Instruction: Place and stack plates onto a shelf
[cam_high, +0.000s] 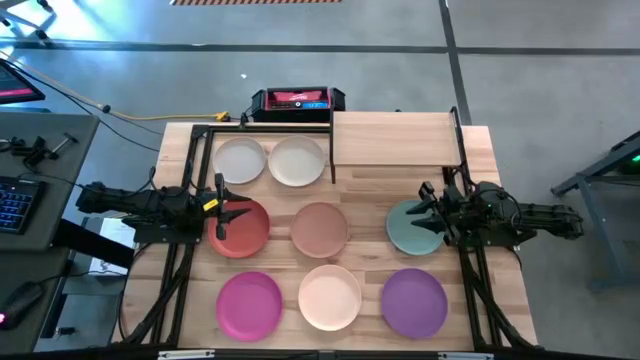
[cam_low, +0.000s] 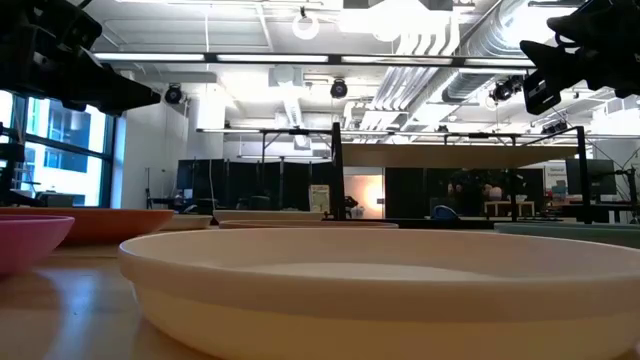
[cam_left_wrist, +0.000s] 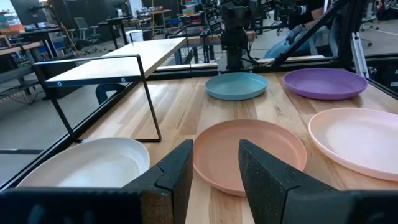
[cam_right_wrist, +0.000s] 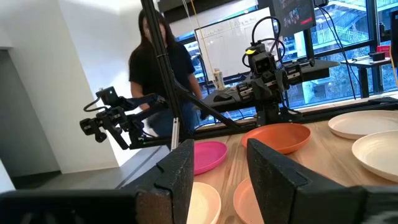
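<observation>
Several round plates lie flat on the wooden table: white (cam_high: 240, 160) and cream (cam_high: 297, 161) at the far side, coral red (cam_high: 245, 235), dusty pink (cam_high: 320, 228) and mint green (cam_high: 405, 230) in the middle row, magenta (cam_high: 249, 305), peach (cam_high: 330, 297) and purple (cam_high: 414, 301) near the front. The shelf (cam_high: 395, 140) stands at the far right with nothing on it. My left gripper (cam_high: 228, 212) hovers open over the coral red plate's edge. My right gripper (cam_high: 425, 212) hovers open over the mint green plate. Both point inward, roughly level, with nothing between the fingers (cam_left_wrist: 177, 177) (cam_right_wrist: 180, 171).
A black and red box (cam_high: 297, 101) sits just beyond the table's far edge. Black frame bars (cam_high: 175, 270) (cam_high: 480, 280) run along the table's left and right sides. A person (cam_right_wrist: 155, 68) stands beyond the left side. Bare wood shows between the plates.
</observation>
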